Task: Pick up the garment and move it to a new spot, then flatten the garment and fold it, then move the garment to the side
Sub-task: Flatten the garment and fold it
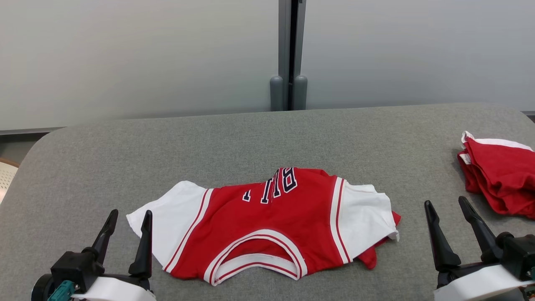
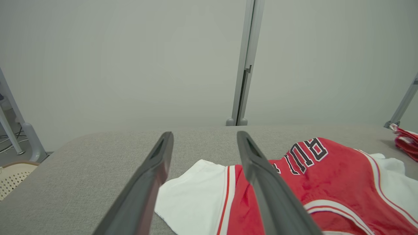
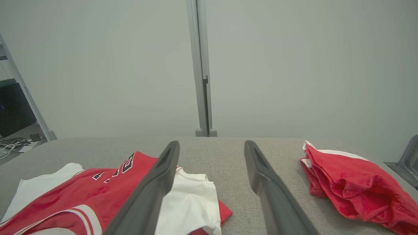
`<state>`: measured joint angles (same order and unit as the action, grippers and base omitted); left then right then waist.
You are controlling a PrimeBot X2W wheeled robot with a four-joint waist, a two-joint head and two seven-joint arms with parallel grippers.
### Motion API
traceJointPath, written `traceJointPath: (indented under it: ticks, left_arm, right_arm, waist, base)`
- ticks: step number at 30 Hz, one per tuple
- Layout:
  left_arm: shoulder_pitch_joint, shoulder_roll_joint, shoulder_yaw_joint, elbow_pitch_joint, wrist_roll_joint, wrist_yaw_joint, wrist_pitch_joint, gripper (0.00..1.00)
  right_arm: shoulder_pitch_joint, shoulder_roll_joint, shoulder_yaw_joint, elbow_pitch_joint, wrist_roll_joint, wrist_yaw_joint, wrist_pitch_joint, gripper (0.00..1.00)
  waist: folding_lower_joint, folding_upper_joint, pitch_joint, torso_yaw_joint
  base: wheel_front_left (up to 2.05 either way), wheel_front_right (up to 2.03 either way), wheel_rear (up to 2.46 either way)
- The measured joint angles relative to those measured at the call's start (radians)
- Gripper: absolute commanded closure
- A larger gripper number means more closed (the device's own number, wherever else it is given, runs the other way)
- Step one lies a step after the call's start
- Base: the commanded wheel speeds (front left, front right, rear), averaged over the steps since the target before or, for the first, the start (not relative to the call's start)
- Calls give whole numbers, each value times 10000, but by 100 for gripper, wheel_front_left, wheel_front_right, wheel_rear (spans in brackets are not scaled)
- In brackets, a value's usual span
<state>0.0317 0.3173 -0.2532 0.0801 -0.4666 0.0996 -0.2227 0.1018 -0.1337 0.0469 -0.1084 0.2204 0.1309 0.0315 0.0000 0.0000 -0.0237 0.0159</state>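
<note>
The garment (image 1: 267,225) is a red jersey with white sleeves and dark lettering, lying spread on the grey table with its neckline toward me; it also shows as the garment (image 2: 313,186) and the garment (image 3: 107,192). My left gripper (image 1: 128,223) stands open just left of its white sleeve, holding nothing. My right gripper (image 1: 449,209) is open to the right of the other sleeve, apart from the cloth. Below and beyond the left gripper (image 2: 204,137) fingers lies the sleeve's edge; the right gripper (image 3: 212,145) fingers frame bare table.
A second, crumpled red cloth (image 1: 499,177) lies at the table's right edge, also seen as the red cloth (image 3: 352,186). The grey table (image 1: 250,138) has bare room behind the jersey. A pale wall with a grey post (image 1: 289,54) stands behind. A perforated basket (image 2: 13,178) sits left.
</note>
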Motion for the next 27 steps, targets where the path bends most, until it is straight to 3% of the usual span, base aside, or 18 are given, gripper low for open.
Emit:
traceJointPath:
  ticks: [17,21,27]
  left_arm:
    - [-79,33,-215,-217,13,130,171,0]
    - [-508,-27,-380,-437,92,105,215,0]
    - [-1600,-305,-594,-508,270,-92,44,0]
  right_arm:
    - [-96,-54,255,77,63,0,10,0]
    - [-412,-270,1014,301,111,-2,128,0]
    - [-1470,-568,3200,1246,391,0,305,0]
  waist:
    - [0,0,34,180]
    - [0,0,246,425]
    - [0,0,1024,944]
  base:
    - [0,0,0]
    - [0,0,0]
    - [0,0,0]
